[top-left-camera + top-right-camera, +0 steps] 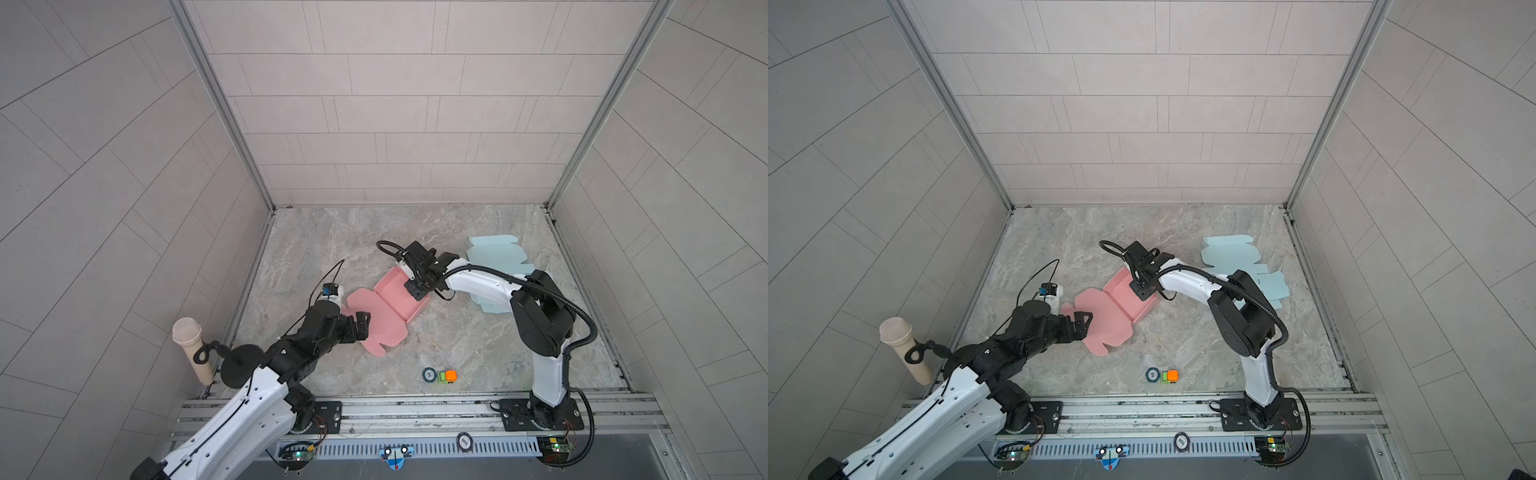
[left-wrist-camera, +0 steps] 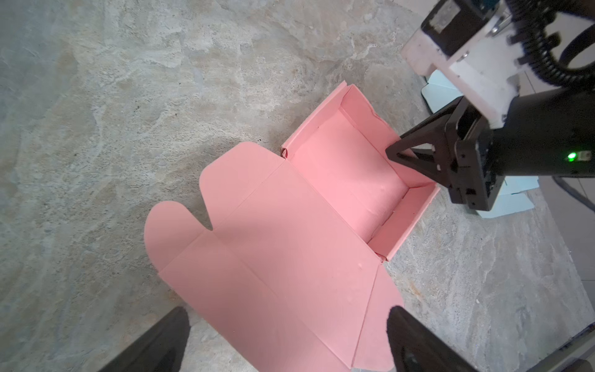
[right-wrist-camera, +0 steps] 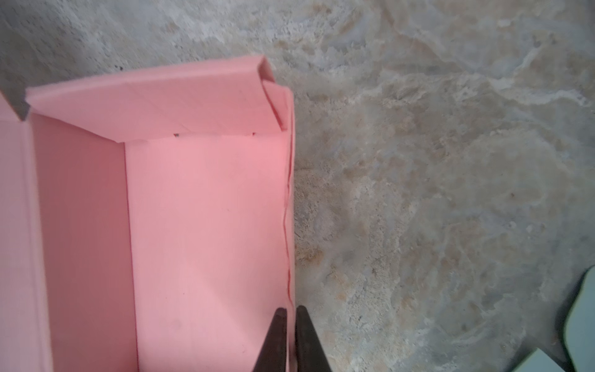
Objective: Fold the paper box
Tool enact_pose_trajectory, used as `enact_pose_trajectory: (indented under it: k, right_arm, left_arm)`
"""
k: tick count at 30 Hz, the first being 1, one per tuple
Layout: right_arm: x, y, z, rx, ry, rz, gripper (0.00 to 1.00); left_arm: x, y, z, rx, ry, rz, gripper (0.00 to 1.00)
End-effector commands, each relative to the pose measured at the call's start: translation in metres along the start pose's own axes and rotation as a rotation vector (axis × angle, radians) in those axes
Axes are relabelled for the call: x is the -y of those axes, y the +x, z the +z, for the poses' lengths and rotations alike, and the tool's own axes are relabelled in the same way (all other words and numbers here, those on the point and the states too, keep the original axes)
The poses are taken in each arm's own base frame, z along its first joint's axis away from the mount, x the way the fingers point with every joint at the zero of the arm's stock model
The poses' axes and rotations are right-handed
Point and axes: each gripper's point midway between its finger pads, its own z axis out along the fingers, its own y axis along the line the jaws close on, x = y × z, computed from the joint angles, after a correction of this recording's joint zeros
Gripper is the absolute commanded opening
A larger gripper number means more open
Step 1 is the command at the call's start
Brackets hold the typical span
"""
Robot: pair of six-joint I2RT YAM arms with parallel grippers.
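Observation:
The pink paper box (image 1: pixel 386 320) (image 1: pixel 1106 320) lies mid-table, partly folded. Its tray with raised walls (image 2: pixel 351 174) is on the far right side. Its flat lid panel with rounded flaps (image 2: pixel 257 257) spreads toward the front left. My right gripper (image 1: pixel 417 291) (image 1: pixel 1143 291) (image 2: pixel 391 151) (image 3: pixel 290 310) is shut on the tray's long outer wall (image 3: pixel 288 225), one finger inside and one outside. My left gripper (image 1: pixel 363 323) (image 1: pixel 1084 322) (image 2: pixel 288 310) hangs open over the lid's end, fingers wide apart and holding nothing.
Light blue flat box sheets (image 1: pixel 496 253) (image 1: pixel 1229 251) lie at the back right, partly under my right arm. A small orange and green item (image 1: pixel 446 376) and a round badge (image 1: pixel 429 374) sit near the front. A microphone (image 1: pixel 191 349) stands at the left edge.

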Motion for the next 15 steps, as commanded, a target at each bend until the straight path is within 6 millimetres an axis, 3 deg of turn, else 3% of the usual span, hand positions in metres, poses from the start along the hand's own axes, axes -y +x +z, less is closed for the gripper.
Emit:
enact_pose_trajectory:
  k: [1, 8, 11, 15]
  right_arm:
    - [-0.005, 0.012, 0.011, -0.039, -0.025, 0.016, 0.11]
    - [-0.008, 0.014, 0.014, -0.044, -0.046, 0.027, 0.11]
    - [-0.01, 0.014, 0.013, -0.04, -0.057, 0.033, 0.11]
    - [-0.016, 0.012, 0.011, -0.033, -0.077, 0.03, 0.12]
  left_arm:
    - [-0.005, 0.01, 0.007, -0.014, -0.001, -0.09, 1.0]
    - [0.001, 0.021, 0.028, -0.033, 0.063, -0.191, 0.98]
    - [0.007, 0.019, 0.031, -0.035, 0.087, -0.193, 0.91]
    - [0.012, 0.013, 0.031, -0.027, 0.099, -0.19, 0.7]
